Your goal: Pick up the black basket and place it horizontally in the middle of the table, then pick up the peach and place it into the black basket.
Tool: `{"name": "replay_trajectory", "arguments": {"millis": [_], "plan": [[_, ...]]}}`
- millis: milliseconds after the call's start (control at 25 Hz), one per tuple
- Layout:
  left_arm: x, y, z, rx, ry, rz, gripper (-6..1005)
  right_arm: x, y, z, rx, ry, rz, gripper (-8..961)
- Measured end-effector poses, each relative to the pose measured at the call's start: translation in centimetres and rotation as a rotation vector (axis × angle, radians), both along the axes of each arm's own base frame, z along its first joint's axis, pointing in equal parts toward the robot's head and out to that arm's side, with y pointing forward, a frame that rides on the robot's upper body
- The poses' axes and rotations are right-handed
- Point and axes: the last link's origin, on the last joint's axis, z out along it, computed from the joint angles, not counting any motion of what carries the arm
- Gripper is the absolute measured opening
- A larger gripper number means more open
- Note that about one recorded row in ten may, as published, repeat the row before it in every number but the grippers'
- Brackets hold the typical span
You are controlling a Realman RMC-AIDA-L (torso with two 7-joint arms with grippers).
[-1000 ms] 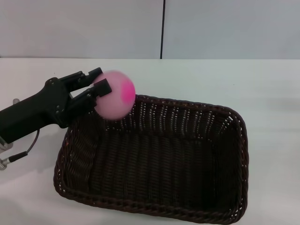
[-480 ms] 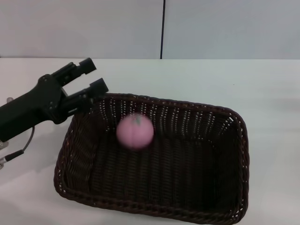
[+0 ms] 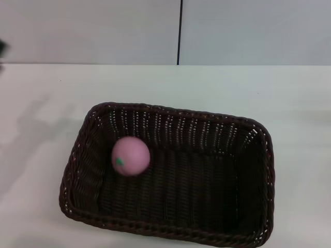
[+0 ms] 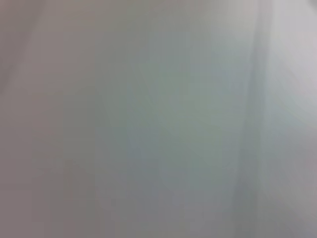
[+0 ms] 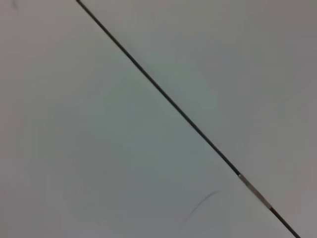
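The black basket [image 3: 170, 175] lies lengthwise across the white table [image 3: 289, 103] in the head view, its open top up. The peach [image 3: 130, 155] rests inside it on the floor near the left end, with its small green leaf mark facing me. Nothing holds the peach. Neither gripper shows in the head view; only a small dark blur [image 3: 2, 49] sits at the far left edge, and I cannot tell what it is. The left wrist view shows only a blurred pale surface. The right wrist view shows a pale surface crossed by a thin dark line [image 5: 188, 121].
A grey wall with a dark vertical seam [image 3: 179, 31] stands behind the table. A faint shadow [image 3: 36, 124] lies on the table left of the basket. The basket's front rim is close to the table's near edge.
The left gripper opened and let the peach drop into the basket, then drew back to the left out of the head view. The peach rolled toward the basket's left end.
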Motion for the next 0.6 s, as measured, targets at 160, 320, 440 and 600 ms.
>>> {"name": "replay_trajectory", "arguments": {"millis": [160,320,440,600], "plan": [[-2.4,-2.5,0.5,0.312,-0.14,0.249,786,0.3,-0.3,0.4,0.031,0.012,-0.015,497],[-2.9,-3.2,0.6,0.404,-0.161,0.321,773,0.6,-0.6,0.7,0.053,0.022,-0.03,497],[-3.1,-3.2,0.6,0.44,-0.137,0.348,764,0.7,-0.7,0.9,0.067,0.028,-0.038,497],[-3.0,-2.7,0.3,0.466,-0.087,0.372,751,0.9,-0.9,1.0,0.085,0.037,-0.049,497]]}}
